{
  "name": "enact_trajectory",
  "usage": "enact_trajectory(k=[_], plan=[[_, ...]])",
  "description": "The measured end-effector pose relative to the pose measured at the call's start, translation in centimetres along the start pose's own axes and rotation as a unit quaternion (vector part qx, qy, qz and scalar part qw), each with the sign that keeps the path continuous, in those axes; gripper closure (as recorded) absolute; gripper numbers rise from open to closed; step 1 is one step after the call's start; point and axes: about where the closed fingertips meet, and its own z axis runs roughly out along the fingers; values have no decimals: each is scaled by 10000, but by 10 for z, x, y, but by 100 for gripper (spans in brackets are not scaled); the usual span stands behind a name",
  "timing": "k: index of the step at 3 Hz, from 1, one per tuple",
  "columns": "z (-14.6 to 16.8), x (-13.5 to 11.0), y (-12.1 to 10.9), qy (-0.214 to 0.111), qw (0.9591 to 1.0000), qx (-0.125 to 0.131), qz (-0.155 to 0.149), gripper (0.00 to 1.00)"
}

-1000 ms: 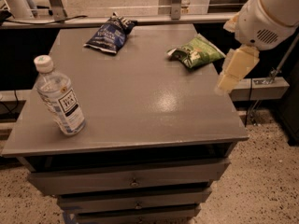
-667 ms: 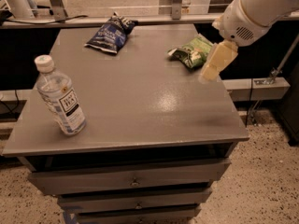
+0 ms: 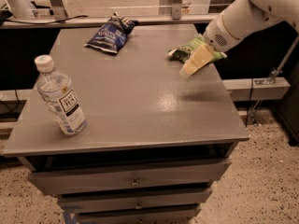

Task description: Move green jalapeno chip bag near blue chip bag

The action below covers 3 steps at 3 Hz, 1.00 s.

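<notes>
Well, the gripper (image 3: 195,59) hangs over the far right part of the grey table (image 3: 140,111), its pale yellow tip lying across the near side of the green jalapeno chip bag (image 3: 183,50). Whether the gripper is parted or closed on anything cannot be told from this angle, nor whether it truly touches the bag or only sits in front of it. The white arm (image 3: 238,20) reaches in from the upper right corner, slanting down to the left. The green bag lies crinkled by the table's right edge, toward the back. The blue chip bag (image 3: 110,31) lies crumpled at the back of the table, left of centre, well apart from the green one, with bare tabletop between them. A clear plastic water bottle (image 3: 60,97) with a white cap and a white label stands near the front left corner, far from both bags. Beneath the tabletop sit stacked drawers (image 3: 135,181) with small knobs, and the floor (image 3: 261,190) around the table is speckled
</notes>
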Motion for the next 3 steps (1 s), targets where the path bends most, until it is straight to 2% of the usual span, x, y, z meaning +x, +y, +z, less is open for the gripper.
enact_trajectory(k=[2, 3], plan=[[50, -8, -37, -362, 9974, 222, 589, 0], [67, -9, -44, -464, 9949, 284, 853, 17]])
